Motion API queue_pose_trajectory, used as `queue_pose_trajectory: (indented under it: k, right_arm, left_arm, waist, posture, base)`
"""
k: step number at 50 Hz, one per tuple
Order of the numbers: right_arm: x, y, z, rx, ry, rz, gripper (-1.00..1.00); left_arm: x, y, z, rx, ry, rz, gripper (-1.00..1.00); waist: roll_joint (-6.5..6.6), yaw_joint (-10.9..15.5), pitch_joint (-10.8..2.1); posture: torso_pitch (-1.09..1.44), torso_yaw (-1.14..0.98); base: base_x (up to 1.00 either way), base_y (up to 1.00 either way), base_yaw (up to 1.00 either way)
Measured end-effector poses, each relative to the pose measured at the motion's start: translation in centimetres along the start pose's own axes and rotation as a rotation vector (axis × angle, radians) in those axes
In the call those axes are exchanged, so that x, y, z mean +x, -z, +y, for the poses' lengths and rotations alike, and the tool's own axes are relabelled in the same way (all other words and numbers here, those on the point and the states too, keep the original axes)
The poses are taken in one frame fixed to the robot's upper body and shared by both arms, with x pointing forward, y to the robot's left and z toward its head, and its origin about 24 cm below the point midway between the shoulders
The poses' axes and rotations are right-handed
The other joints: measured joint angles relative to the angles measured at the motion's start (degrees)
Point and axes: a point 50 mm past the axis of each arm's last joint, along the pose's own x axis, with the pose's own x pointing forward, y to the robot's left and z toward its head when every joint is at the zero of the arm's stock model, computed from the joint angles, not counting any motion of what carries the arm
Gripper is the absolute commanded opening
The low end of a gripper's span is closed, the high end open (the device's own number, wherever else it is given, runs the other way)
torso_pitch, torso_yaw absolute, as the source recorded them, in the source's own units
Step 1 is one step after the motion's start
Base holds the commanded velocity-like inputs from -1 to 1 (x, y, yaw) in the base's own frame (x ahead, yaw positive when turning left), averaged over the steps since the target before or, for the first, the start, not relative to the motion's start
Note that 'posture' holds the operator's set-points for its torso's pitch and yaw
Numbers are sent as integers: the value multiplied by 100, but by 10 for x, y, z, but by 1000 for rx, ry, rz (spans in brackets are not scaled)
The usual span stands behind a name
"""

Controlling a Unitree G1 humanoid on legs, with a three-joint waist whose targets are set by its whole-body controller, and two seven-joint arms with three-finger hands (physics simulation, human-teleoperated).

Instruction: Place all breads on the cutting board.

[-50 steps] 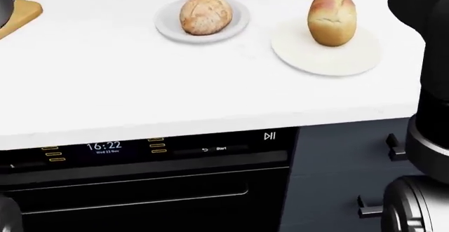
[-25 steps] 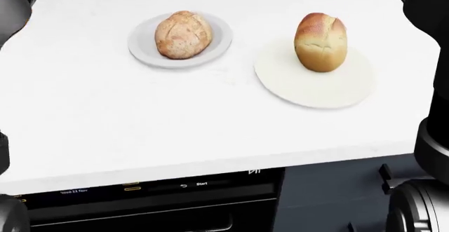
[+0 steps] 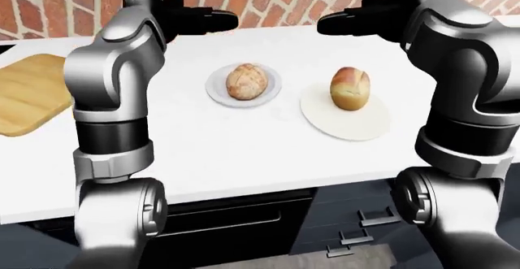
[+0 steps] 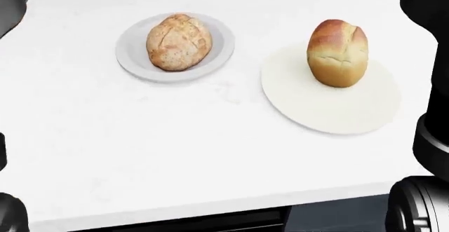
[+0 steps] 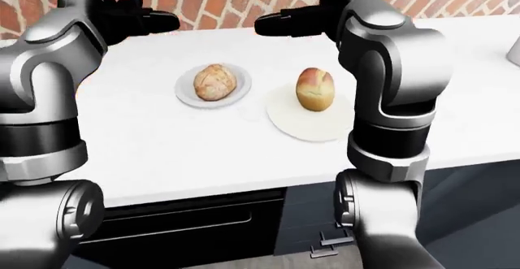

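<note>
Left hand (image 3: 199, 19) raised at upper left of left-eye view, fingers spread, holding nothing. Right hand (image 3: 358, 20) raised at upper centre-right, fingers likewise spread, empty. Both hang above the far part of the counter (image 4: 140, 148), well apart from the breads. Round loaf (image 4: 178, 41) sits in grey plate (image 4: 130, 58), upper centre-left of head view. Tall loaf (image 4: 337, 52) stands on the upper part of the cream plate (image 4: 337, 111), right. Cutting board (image 3: 28, 92) lies at left edge of left-eye view, bare.
</note>
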Motion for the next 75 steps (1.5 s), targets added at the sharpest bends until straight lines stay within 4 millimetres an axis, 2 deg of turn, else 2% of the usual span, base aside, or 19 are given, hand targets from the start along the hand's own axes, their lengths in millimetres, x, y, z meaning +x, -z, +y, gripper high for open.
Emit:
queue_pose_trajectory:
  k: [4,12,20,25,34,46,62,75]
  right_arm:
    - [1,5,-4,-16,18,30,100]
    - [-9,1,-19,-94,43,-3,100]
    - [-21,-9,-36,-216,29,-9,100]
    - [-24,-7,-41,-254,9,16,100]
    - [-41,4,-51,-296,-58,73,100]
    - [-47,19,-55,-300,-62,111,100]
    - [-48,39,-51,-316,-68,137,100]
    - [-41,56,-46,-335,-72,155,100]
  left_arm:
    - [1,6,-1,-1,5,35,100]
    - [-3,0,3,-4,-10,-6,100]
    - [-3,6,6,-4,-13,8,100]
    - [-3,7,8,-5,-20,14,100]
    - [-2,9,7,-5,-20,14,100]
    - [-1,11,4,-5,-8,14,100]
    - [-1,16,-1,-3,5,29,100]
    - [-2,16,-2,-3,7,29,100]
  waist:
    - [96,-46,-2]
    - [29,-46,-100]
    - [-15,-53,-88]
    - [-21,-41,-70]
    - [-45,-11,-74]
    - [-8,-20,-93]
    - [33,-44,-124]
    - [39,-53,-157]
  posture:
    - [0,0]
    - [0,0]
    - [0,0]
    - [0,0]
    - [0,0]
    - [0,0]
    - [0,0]
    - [0,0]
  base:
    - [0,0,0]
    - [0,0,0]
    - [0,0,0]
    - [0,0,0]
    - [0,0,0]
    - [0,0,0]
    - [0,0,0]
    - [0,0,0]
